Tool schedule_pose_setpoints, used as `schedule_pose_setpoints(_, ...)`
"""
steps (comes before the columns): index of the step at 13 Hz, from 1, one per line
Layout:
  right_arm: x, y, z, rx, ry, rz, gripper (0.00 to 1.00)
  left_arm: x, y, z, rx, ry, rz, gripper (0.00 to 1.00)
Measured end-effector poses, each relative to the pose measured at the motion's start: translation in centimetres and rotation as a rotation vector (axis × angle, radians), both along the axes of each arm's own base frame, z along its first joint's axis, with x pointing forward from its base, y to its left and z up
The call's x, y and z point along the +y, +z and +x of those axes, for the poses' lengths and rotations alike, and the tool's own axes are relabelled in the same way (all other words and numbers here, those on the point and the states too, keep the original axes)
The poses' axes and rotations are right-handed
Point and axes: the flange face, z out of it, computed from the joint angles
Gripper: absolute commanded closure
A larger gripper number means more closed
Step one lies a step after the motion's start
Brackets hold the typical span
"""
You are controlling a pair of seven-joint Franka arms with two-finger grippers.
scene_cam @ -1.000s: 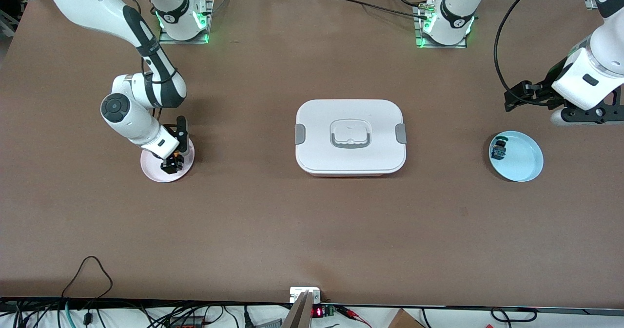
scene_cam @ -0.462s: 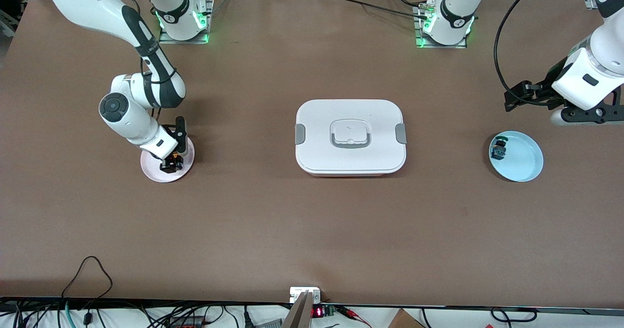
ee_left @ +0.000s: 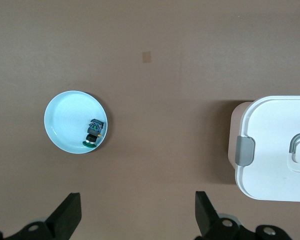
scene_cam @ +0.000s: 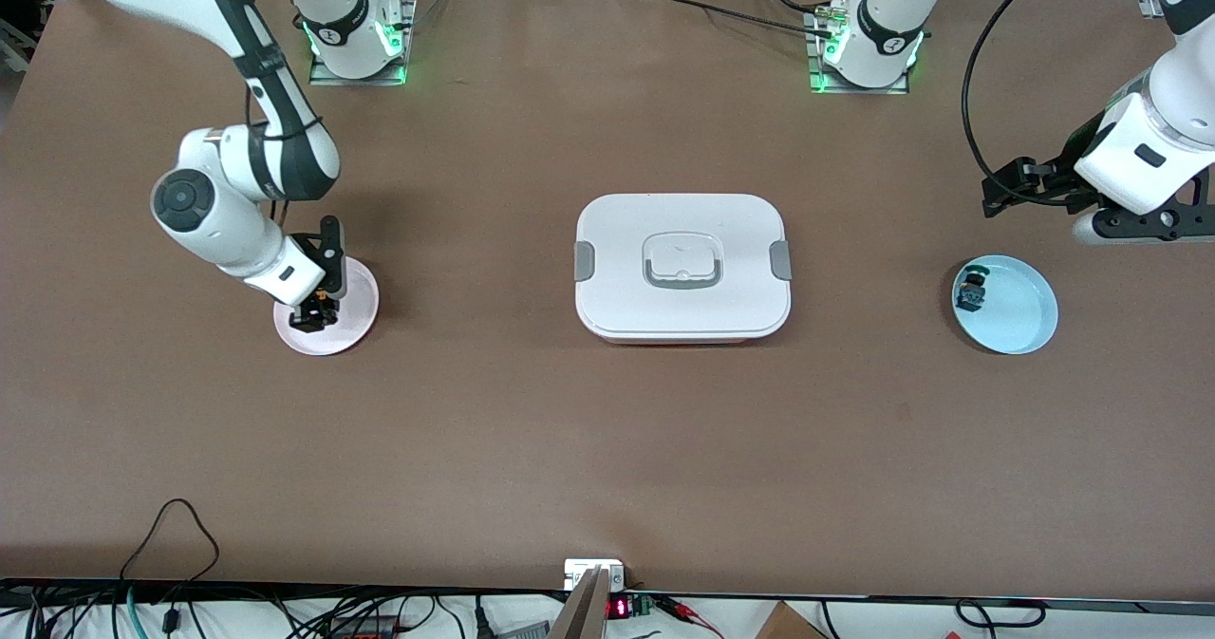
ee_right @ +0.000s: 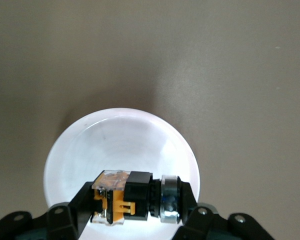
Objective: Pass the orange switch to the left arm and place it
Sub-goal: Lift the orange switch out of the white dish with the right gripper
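Note:
My right gripper (scene_cam: pixel 316 314) (ee_right: pixel 136 200) is shut on the orange switch (ee_right: pixel 132 197) (scene_cam: pixel 323 293), an orange and black part with a silvery ring, and holds it just above the pale pink plate (scene_cam: pixel 351 314) (ee_right: pixel 120 145) at the right arm's end of the table. The white box (scene_cam: pixel 682 266) (ee_left: pixel 275 147) with grey side clips sits in the middle of the table. My left gripper (ee_left: pixel 139 215) hangs open and empty over bare table near the light blue plate (scene_cam: pixel 1016 311) (ee_left: pixel 70 125); the left arm waits there.
A green and black small part (scene_cam: pixel 971 290) (ee_left: pixel 94 134) lies in the light blue plate at the left arm's end. Cables and a small device (scene_cam: pixel 594 574) line the table edge nearest the front camera.
My right gripper closed on the orange switch and has lifted it off the pink plate, with the arm drawing back toward its end of the table. The left arm has not moved.

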Motion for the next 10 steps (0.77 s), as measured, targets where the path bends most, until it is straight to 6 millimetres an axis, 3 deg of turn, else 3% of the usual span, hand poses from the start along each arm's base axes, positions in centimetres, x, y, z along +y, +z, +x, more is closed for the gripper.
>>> schedule_pose_setpoints(7,0.2,18.7,2.3,0.133,-0.012,-0.02,1.0,0.0,0.0,0.0,-0.001,0.0,0.0,0.0)
schedule_pose_setpoints(9,0.1,22.1,2.4,0.149,-0.014,-0.022,1.0,0.0,0.0,0.0,-0.001,0.001,0.0,0.0)
schedule_pose_setpoints(10,0.2,22.7,2.3,0.153,-0.015,-0.02,1.0,0.0,0.0,0.0,-0.001,0.001,0.0,0.0)
